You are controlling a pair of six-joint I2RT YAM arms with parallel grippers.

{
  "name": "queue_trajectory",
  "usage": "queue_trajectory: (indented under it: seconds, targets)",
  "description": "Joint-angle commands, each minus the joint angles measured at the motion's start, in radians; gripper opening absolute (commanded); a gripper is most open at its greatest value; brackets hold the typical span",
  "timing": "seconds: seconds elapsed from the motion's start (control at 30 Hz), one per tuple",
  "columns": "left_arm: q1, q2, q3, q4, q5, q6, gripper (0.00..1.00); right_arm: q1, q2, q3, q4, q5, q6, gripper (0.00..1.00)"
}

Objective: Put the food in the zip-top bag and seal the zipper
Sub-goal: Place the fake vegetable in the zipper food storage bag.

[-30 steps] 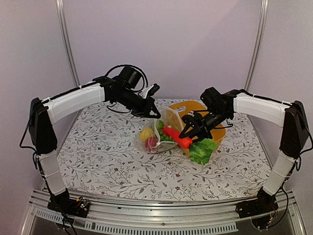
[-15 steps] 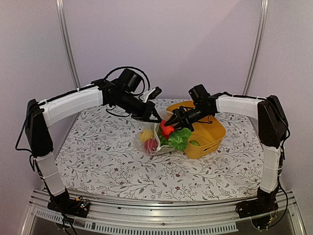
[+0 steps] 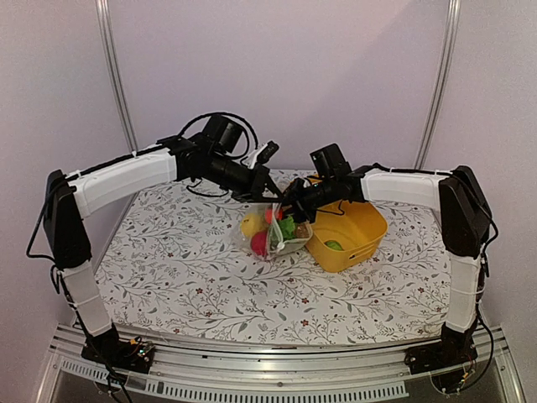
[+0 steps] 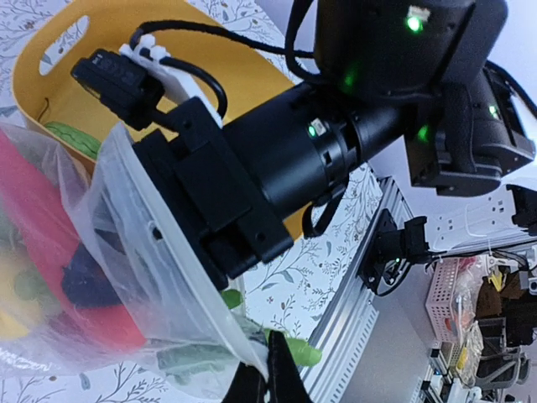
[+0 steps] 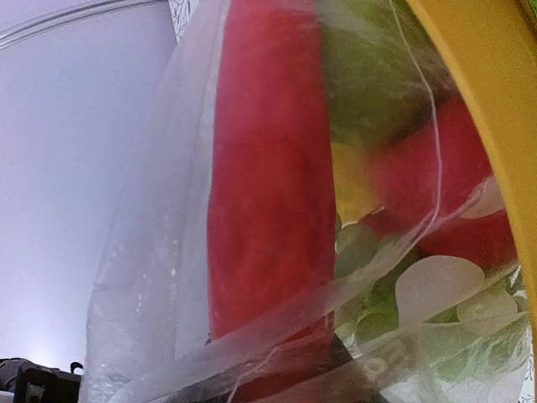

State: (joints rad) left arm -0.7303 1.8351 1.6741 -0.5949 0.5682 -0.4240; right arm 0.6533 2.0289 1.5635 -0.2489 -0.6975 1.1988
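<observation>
The dotted clear zip-top bag (image 3: pixel 274 237) lies between the arms, its mouth lifted toward the yellow tub. A yellow lemon (image 3: pixel 250 225), a red apple (image 3: pixel 259 244) and green pieces (image 3: pixel 288 227) lie in it. My left gripper (image 3: pixel 267 195) is shut on the bag's mouth edge, and the left wrist view (image 4: pixel 267 379) shows it pinching the zipper strip (image 4: pixel 191 277). My right gripper (image 3: pixel 290 204) reaches into the mouth, shut on the orange-red carrot (image 5: pixel 268 168), which is inside the bag. The right fingers (image 5: pixel 294 379) show only dimly through the plastic.
The yellow tub (image 3: pixel 362 220) stands right of the bag, touching it, with one green piece (image 3: pixel 334 245) inside. Its rim (image 5: pixel 482 75) runs close along my right gripper. The flowered tablecloth (image 3: pixel 185 269) lies around them; the metal rail runs along the near edge.
My right gripper carried the carrot and its green top left from above the tub into the bag's mouth. My left gripper kept holding the mouth edge, lifting it slightly.
</observation>
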Motion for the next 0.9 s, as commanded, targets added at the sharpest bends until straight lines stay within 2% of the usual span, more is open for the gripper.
queue_trajectory:
  seconds: [0.0, 0.07, 0.13, 0.2, 0.33, 0.37, 0.4, 0.43, 0.77, 0.87]
  targets:
    - [0.027, -0.012, -0.025, 0.124, 0.085, -0.107, 0.0, 0.047, -0.05, -0.016, 0.102, 0.23, 0.029, 0.24]
    - [0.049, -0.015, -0.042, 0.135, 0.088, -0.133, 0.0, 0.046, -0.062, -0.03, 0.102, 0.281, 0.037, 0.28]
    - [0.069, -0.023, -0.065, 0.147, 0.078, -0.16, 0.0, 0.048, -0.068, -0.016, 0.101, 0.289, 0.031, 0.38]
    - [0.091, -0.036, -0.102, 0.161, 0.054, -0.188, 0.0, 0.048, -0.056, 0.039, 0.074, 0.231, 0.005, 0.53]
    - [0.146, -0.073, -0.183, 0.223, 0.037, -0.256, 0.0, 0.052, -0.069, 0.034, 0.038, 0.145, -0.009, 0.65]
    - [0.158, -0.08, -0.201, 0.246, 0.038, -0.271, 0.0, 0.051, -0.088, 0.017, 0.038, 0.148, -0.005, 0.72]
    - [0.168, -0.087, -0.216, 0.267, 0.04, -0.284, 0.0, 0.05, -0.106, 0.006, 0.039, 0.156, -0.006, 0.93]
    - [0.176, -0.09, -0.225, 0.282, 0.042, -0.291, 0.0, 0.05, -0.132, 0.002, 0.038, 0.158, -0.011, 0.98]
    - [0.231, -0.078, -0.235, 0.306, 0.017, -0.34, 0.0, 0.045, -0.218, 0.111, -0.064, 0.159, -0.109, 0.99]
    - [0.236, -0.073, -0.215, 0.299, 0.03, -0.341, 0.0, 0.036, -0.229, 0.199, -0.17, 0.18, -0.19, 0.99]
